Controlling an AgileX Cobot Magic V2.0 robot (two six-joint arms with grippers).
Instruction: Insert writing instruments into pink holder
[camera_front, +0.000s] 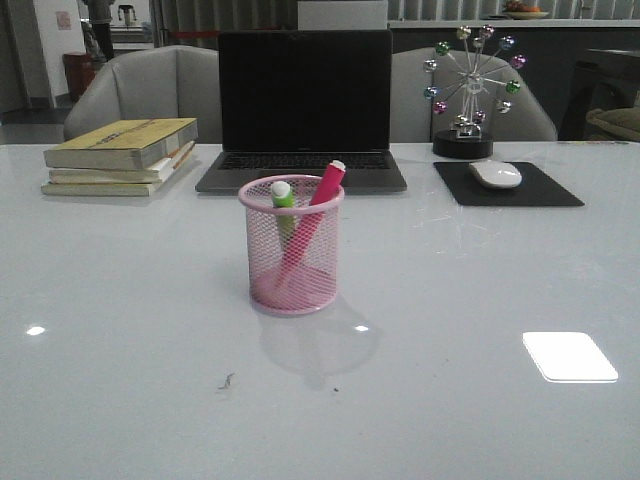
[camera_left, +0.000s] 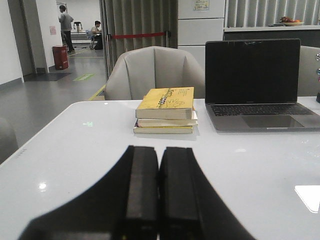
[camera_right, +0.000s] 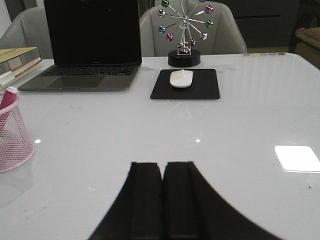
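The pink wire-mesh holder (camera_front: 291, 285) stands upright in the middle of the white table. Inside it, the lime green marker (camera_front: 283, 201) stands near the left of the rim and the magenta marker (camera_front: 318, 205) leans to the right, both whitish ends poking above the rim. In the right wrist view the holder (camera_right: 14, 146) shows at the edge with the magenta marker's tip (camera_right: 8, 96). Neither arm appears in the front view. My left gripper (camera_left: 159, 152) is shut and empty, far from the holder. My right gripper (camera_right: 163, 167) is shut and empty, to the right of the holder.
A black laptop (camera_front: 303, 110) stands open behind the holder. A stack of books (camera_front: 122, 155) lies at the back left. A white mouse (camera_front: 495, 174) on a black pad (camera_front: 506, 184) and a ball ornament (camera_front: 466, 90) are at the back right.
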